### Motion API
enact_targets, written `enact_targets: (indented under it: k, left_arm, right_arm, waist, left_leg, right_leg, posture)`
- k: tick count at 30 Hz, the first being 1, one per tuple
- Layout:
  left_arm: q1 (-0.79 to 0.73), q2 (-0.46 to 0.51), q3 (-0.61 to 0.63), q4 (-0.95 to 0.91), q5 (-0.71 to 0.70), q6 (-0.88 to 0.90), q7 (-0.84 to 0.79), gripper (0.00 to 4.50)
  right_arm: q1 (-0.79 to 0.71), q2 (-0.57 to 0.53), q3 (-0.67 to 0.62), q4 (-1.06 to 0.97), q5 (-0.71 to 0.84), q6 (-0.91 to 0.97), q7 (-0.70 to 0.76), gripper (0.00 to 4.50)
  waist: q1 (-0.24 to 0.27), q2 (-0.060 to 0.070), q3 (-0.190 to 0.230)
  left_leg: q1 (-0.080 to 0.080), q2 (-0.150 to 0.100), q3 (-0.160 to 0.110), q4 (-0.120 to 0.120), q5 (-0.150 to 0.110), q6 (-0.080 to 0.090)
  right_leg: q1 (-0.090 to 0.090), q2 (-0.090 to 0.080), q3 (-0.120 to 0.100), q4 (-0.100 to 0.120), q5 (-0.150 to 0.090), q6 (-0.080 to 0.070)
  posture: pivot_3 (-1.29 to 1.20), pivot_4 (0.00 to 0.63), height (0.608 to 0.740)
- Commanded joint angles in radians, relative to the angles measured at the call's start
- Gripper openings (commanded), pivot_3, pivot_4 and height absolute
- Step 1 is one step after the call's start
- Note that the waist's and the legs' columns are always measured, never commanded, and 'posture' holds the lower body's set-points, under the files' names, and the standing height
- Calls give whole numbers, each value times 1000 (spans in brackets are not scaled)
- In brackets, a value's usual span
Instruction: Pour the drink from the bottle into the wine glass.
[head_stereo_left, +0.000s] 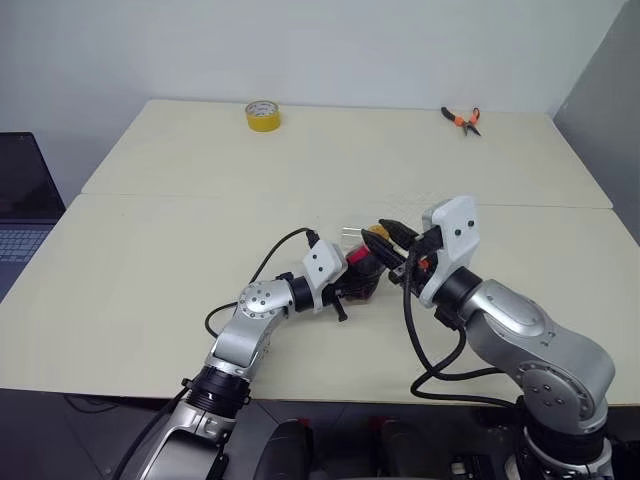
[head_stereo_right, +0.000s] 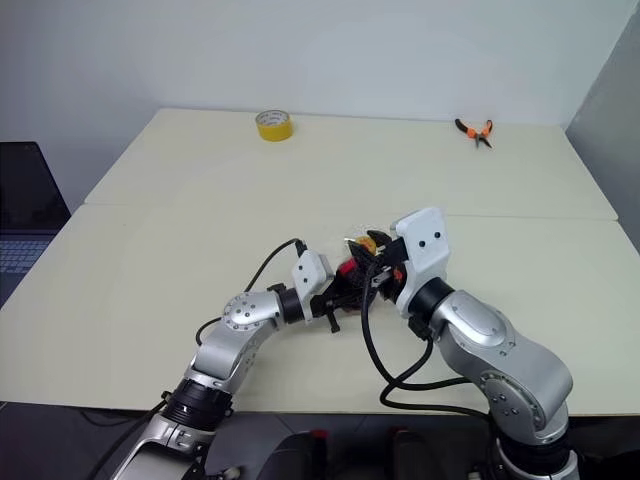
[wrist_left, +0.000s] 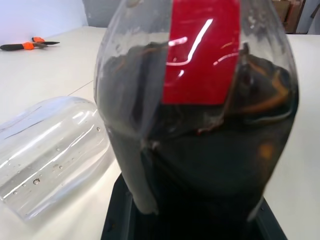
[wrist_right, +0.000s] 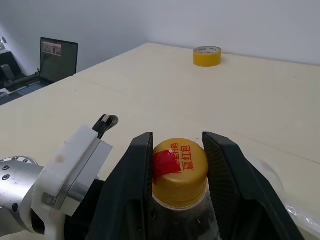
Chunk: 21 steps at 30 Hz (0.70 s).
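Note:
The bottle (head_stereo_left: 365, 268) stands upright near the table's middle front, and my left gripper (head_stereo_left: 352, 282) is shut on its rounded body. The left wrist view looks straight at it: the dark brown drink (wrist_left: 200, 170) rises to just under the red label (wrist_left: 200, 55). From the side, my right gripper (wrist_right: 177, 137) is closed on the yellow cap (wrist_right: 180, 165), with a black finger (wrist_right: 135, 170) pressed against each side. The wine glass (wrist_left: 50, 150) shows as a clear bowl that appears to lie on its side on the table right beside the bottle. Its stem and foot are hidden.
A yellow tape roll (head_stereo_left: 262, 116) sits at the far edge of the pale table (head_stereo_left: 150, 260). Orange-handled pliers (head_stereo_left: 462, 119) lie at the far right. An open laptop (head_stereo_left: 20, 200) stands off the table's left side. Black cables loop from both wrists.

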Motion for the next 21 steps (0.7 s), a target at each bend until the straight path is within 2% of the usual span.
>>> enact_targets:
  k: [1,6,8,16,21]
  left_arm:
    - [-30,-7,20,-29,-15,-22,-3,660]
    - [-32,-5,25,-30,-20,-22,-6,648]
    - [-31,-3,26,-35,-28,-16,-15,647]
    - [-25,-6,19,-67,-54,10,-63,644]
    - [-20,-11,7,-105,-68,38,-89,642]
  right_arm:
    - [-12,-23,4,-17,-25,-9,20,1191]
    - [-3,-61,7,-11,-41,-26,61,1191]
    - [5,-102,3,2,-47,-57,121,1191]
    - [1,-312,-24,207,-83,-339,519,1191]
    - [-81,-376,5,413,-138,-523,738,1191]
  waist:
    - [0,0,0]
    - [0,0,0]
    - [0,0,0]
    - [0,0,0]
    - [-1,0,1]
  left_leg:
    - [0,0,0,0,0,0]
    - [0,0,0,0,0,0]
    - [0,0,0,0,0,0]
    - [0,0,0,0,0,0]
    - [0,0,0,0,0,0]
  right_leg:
    - [0,0,0,0,0,0]
    - [0,0,0,0,0,0]
    - [0,0,0,0,0,0]
    - [0,0,0,-1,0,0]
    - [0,1,0,-1,0,0]
  posture:
    - [0,150,740]
    - [0,150,740]
    - [0,150,740]
    - [0,150,740]
    - [0,150,740]
